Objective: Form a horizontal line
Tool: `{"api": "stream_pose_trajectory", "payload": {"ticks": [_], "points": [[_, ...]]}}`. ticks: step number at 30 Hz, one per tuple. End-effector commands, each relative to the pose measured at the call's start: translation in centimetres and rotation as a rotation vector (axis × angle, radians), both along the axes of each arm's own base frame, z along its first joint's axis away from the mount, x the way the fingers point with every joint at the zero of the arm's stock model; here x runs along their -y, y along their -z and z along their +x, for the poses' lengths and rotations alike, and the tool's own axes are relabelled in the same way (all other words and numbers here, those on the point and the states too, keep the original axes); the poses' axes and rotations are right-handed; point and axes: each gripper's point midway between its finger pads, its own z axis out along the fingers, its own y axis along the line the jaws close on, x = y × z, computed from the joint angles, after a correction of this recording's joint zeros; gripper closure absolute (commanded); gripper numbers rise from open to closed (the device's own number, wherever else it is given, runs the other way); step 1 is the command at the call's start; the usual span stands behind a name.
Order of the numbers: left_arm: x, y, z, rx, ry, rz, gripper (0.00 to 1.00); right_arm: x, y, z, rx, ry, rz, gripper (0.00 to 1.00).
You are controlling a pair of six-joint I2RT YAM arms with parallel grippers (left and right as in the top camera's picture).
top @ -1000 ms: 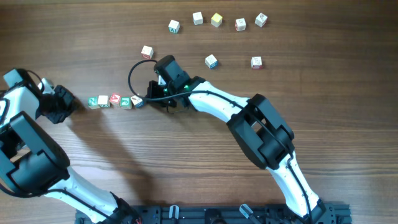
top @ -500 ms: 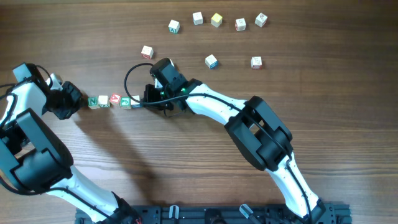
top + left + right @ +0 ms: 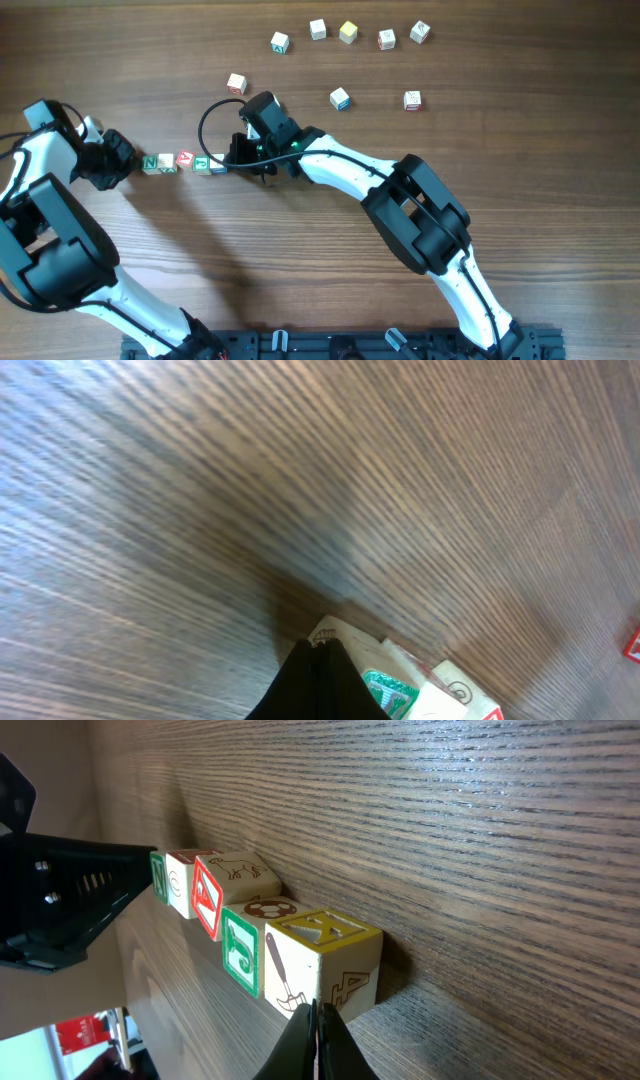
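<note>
Both jaws nearer ends of the row [image 3: 185, 160]

Overhead view: taken from high above, faced straight down, whole desk [image 3: 540, 150] covered; left wrist view: held very near the desk, slanted, line of cubes [image 3: 400, 685] caught at lower edge; right wrist view: set low and close, faced along that line toward the left gripper [image 3: 130, 880]; line shared by all three.

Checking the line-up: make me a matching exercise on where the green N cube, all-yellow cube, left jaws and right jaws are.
1 green N cube
2 all-yellow cube
3 left jaws
4 right jaws

A at the right end of the row
B far side, among loose cubes
C leftmost in the row
D just left of the row

Pairs: 1-C, 2-B, 3-D, 4-A
</note>
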Motion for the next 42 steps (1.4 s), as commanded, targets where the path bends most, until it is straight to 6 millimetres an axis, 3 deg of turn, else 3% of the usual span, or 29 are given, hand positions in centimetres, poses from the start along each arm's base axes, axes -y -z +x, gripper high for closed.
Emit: {"api": "stream_pose_trajectory", "payload": {"ticks": [1,20,24,33,37,42], "points": [[1.4,0.6,0.3,0.003,0.051,-0.014,0.96,-0.2,0.5,-0.3,-0.015,-0.007,0.004,0.96],[1.9,0.8,0.2,-0.007,0.106,0.014,0.96,-0.3,0.2,-0.1,-0.003,-0.017,0.018,0.96],[1.9,0.8,0.2,-0.009,0.106,0.013,0.96,0.1,-0.5,-0.3,-0.032,-0.036,0.035,0.96],[2.0,0.8,0.1,-0.013,0.106,0.011,0.96,2.6,-3.7,2.4,0.024,-0.004,0.044,0.96],[1.8,0.9,0.0,-0.018,0.105,0.017,0.96,3.4,-2.4,3.0,0.049,0.039,-0.027,0.96],[1.9,0.9,0.0,-0.02,0.105,0.015,0.96,3.6,-1.6,2.0,0.037,0.017,-0.07,0.96]]}}
